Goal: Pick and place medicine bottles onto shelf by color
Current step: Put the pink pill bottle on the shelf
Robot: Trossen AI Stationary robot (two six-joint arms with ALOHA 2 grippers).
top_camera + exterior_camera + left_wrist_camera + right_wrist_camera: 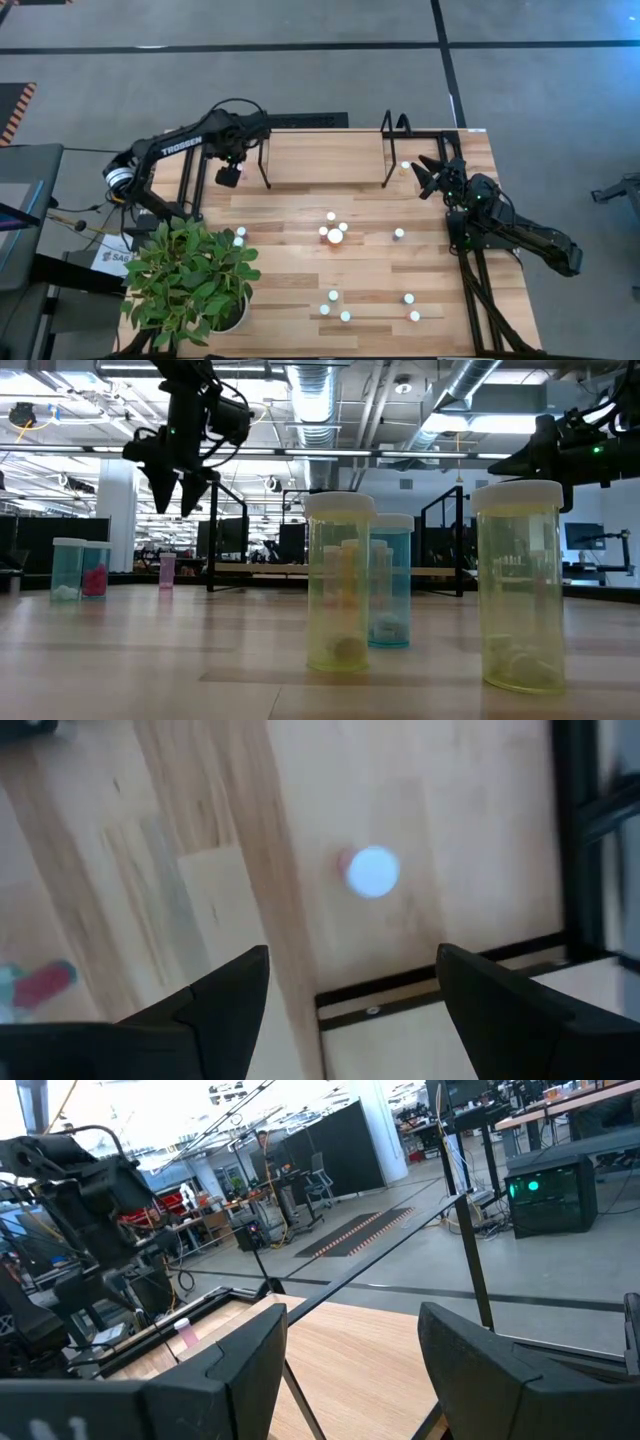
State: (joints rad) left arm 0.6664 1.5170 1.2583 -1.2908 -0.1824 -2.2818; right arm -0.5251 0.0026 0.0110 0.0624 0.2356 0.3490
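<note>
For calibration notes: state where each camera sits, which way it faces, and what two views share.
High: overhead, straight down on the table; both arms show.
Low: tabletop height, level toward the shelf; left pincer overhead.
Left wrist: looks down past its open fingers at a pink bottle.
Right wrist: faces across the shelf, right pincer open.
Shared: both wrist views show that pink bottle.

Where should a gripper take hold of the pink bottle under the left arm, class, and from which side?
Grip the pink bottle around its round white cap from straight above. It stands upright alone on the wood, cap up, and the open left gripper hangs above it, slightly offset.
</note>
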